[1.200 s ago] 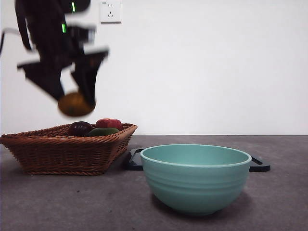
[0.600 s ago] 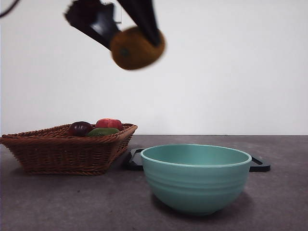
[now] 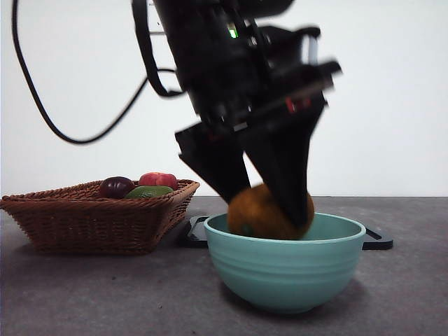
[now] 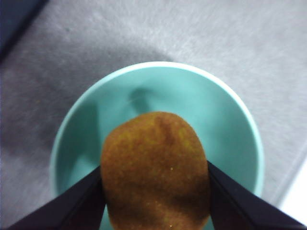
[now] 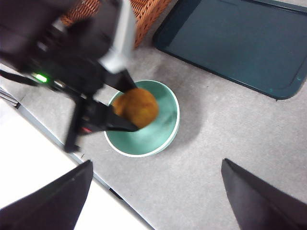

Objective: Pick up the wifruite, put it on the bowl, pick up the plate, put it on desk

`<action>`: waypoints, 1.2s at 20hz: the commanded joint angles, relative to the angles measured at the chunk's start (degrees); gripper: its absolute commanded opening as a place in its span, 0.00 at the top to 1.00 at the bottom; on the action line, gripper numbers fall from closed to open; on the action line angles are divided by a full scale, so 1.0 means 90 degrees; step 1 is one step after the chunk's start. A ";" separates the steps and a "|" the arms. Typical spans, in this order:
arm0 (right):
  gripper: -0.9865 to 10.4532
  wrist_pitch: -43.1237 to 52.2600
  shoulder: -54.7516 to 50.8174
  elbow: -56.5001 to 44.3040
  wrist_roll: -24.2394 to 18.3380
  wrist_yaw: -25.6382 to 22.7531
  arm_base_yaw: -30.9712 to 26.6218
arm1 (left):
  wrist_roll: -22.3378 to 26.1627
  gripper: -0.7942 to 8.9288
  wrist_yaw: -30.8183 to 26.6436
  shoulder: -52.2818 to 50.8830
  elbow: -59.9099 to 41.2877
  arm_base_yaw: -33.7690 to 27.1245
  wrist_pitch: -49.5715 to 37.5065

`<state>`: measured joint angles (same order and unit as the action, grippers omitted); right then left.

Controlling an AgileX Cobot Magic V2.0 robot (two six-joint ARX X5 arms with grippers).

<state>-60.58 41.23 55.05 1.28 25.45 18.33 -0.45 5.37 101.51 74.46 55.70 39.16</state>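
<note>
Half a second ago the left tool held the wifruite high in the air near the wall socket; now it has swung across and down, and the fruit sits low in the mouth of the bowl, partly below the rim. Both black jaws are clamped on the fruit's sides. From the left wrist, the brownish-orange wifruite hangs over the mint-green inside of the bowl, and I cannot tell whether it touches the bottom. The bowl stands on the grey surface. A wicker basket with a red, a dark purple and a green fruit sits to its side, and a dark tray lies flat just behind the bowl. The right tool waits high above, jaws spread wide apart, gripping nothing.
</note>
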 commanded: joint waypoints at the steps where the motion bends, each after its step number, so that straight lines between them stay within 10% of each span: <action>1: 0.54 0.0058 0.0024 0.0126 -0.0022 0.0002 0.0032 | 0.0146 0.71 -0.0061 0.0306 0.0119 0.0114 -0.0141; 24: 0.54 0.0058 0.0024 0.0124 -0.0027 -0.0002 0.0032 | -0.0075 0.56 -0.0102 -0.0432 0.0510 0.0036 -0.0165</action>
<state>-60.58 41.23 55.05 1.28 25.43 18.33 -0.14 4.60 97.67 77.45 55.75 37.85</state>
